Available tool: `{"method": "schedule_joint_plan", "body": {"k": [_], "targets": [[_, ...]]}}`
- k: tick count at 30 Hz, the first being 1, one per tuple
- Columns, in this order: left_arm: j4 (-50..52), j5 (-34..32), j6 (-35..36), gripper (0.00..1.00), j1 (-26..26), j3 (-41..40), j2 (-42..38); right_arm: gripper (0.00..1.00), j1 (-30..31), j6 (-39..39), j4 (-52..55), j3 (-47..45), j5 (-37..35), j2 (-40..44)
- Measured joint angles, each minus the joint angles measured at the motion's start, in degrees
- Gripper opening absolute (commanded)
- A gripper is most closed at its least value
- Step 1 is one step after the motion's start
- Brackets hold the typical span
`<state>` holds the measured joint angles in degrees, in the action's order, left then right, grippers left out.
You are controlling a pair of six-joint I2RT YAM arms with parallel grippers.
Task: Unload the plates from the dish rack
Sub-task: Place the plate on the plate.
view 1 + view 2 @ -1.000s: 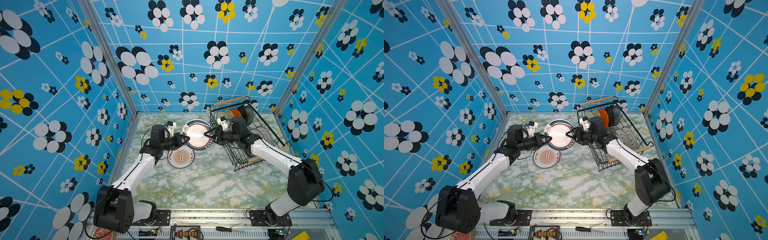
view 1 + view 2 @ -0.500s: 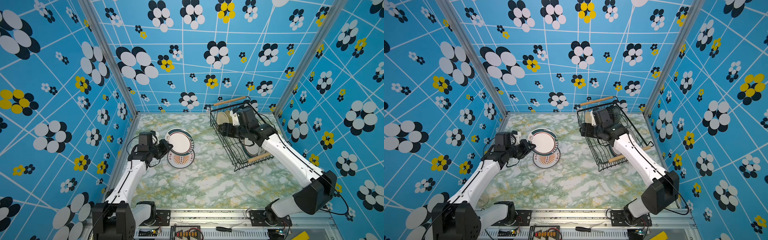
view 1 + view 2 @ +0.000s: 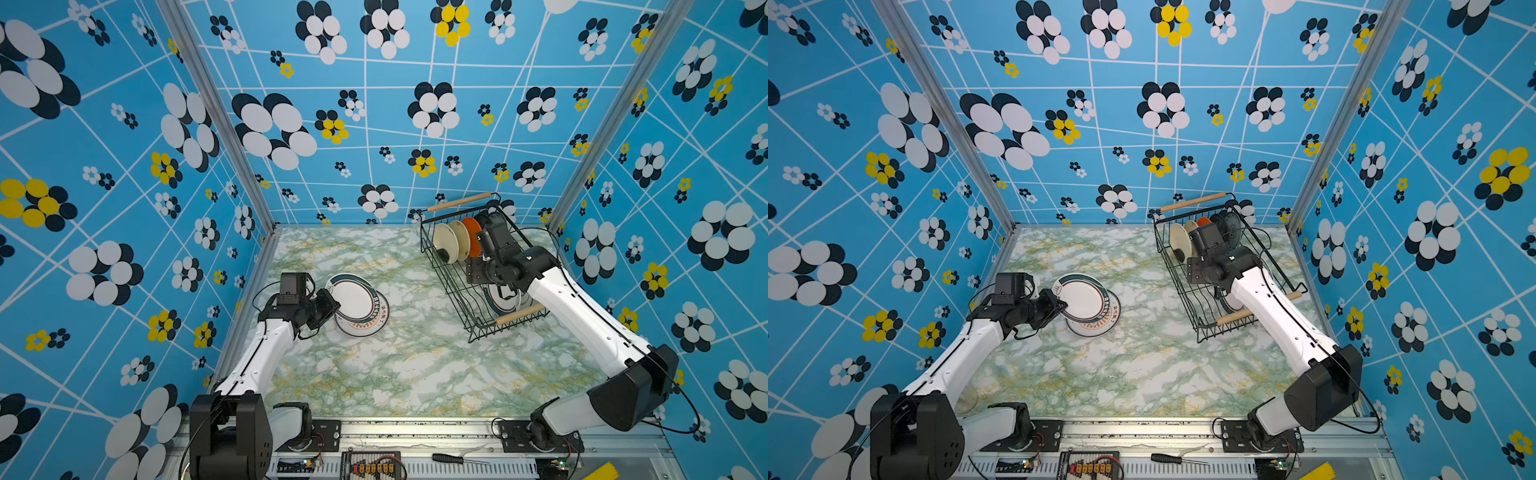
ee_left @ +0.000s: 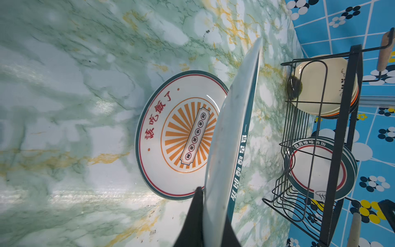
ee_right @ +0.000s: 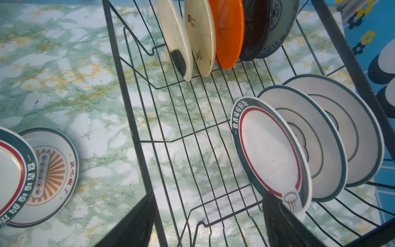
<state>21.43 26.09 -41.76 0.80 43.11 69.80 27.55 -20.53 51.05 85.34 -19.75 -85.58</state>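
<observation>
Left of centre in a top view, my left claw [image 3: 332,306] pinches the rim of a tilted green-rimmed plate [image 3: 352,296] over the sunburst plate [image 3: 376,326] on the bench [image 3: 395,374]. If released so steep, it may slide or clatter. My right claw [image 5: 208,218], spread, hangs over the rack [image 3: 451,286], right of centre; it may knock the front plate [image 5: 269,154].

The sunburst plate [image 4: 177,136] on the surface bears red characters 該吃飯了 inside its rim. The six circled characters on its central banner are too small to read. The tilted plate [image 4: 228,139] carries 一盤香噴噴的飯 in white on its teal rim, as does the front rack plate [image 5: 269,154]. The cream plate [image 5: 201,38] shows a red seal and black calligraphy, both illegible.
</observation>
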Motion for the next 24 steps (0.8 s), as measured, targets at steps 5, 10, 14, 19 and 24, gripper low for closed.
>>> {"method": "schedule_joint_plan", "body": {"k": [5, 10, 14, 19, 24], "targets": [[-0.6, 0.0, -0.1, 0.08, 0.0, -2.0, 2.5, 0.8, -0.6, 0.4, 1.1, 0.0, -1.1, 0.0], [-1.3, 0.0, -0.2, 0.09, 0.0, -2.7, 3.6, 0.8, -1.0, 0.6, 1.1, 0.0, -1.2, 0.0], [-2.6, 0.0, -0.2, 0.1, 0.0, -3.4, 3.9, 0.8, -1.1, 0.7, 1.1, 0.0, -1.2, 0.0], [-3.5, 0.2, -0.2, 0.12, 0.0, -4.0, 4.0, 0.81, -1.1, 0.9, 1.1, 0.0, -1.2, 0.0], [-3.9, 0.4, -0.4, 0.18, 0.0, -4.2, 4.6, 0.81, -1.3, 1.3, 1.1, 0.0, -1.2, 0.0]]}}
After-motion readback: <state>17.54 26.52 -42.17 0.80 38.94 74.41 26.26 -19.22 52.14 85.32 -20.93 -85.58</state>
